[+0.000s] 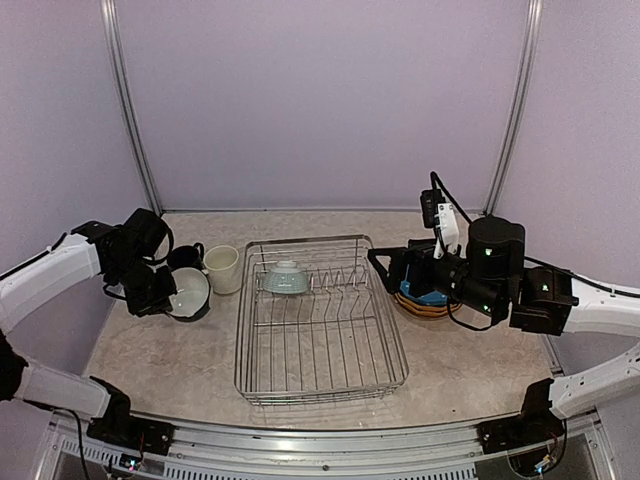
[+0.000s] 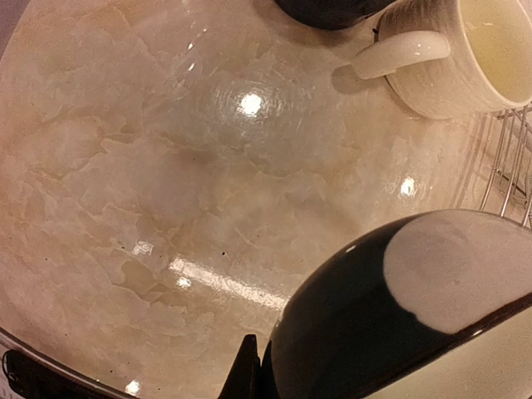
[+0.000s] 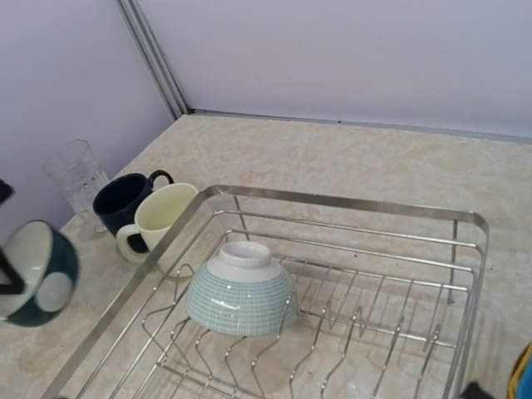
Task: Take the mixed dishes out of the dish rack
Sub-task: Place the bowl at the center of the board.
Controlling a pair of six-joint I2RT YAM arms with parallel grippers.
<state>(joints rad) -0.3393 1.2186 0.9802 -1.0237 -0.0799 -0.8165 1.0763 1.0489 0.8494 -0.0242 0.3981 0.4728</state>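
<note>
Item: dark bowl (image 1: 188,293), left claw (image 1: 152,287) clamped on it, left of rack (image 1: 322,396); we judge set-down in hand. Right claw (image 1: 388,268) apart. Next: release, then fetch upturned bowl (image 1: 286,277) in rack.

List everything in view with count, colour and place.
dish rack: one, silver wire, table centre
teal bowl: one, pale teal, upside down in rack
dark bowl: one, dark, white dot, held left of rack
cream mug: one, cream, left of rack
navy mug: one, navy, beside cream mug
glass: one, clear, beside navy mug
plates: stack, count unclear, blue and yellow, right of rack
table: one, beige marble
left claw: one, black, shut on dark bowl
right claw: one, black, open by plates
</note>
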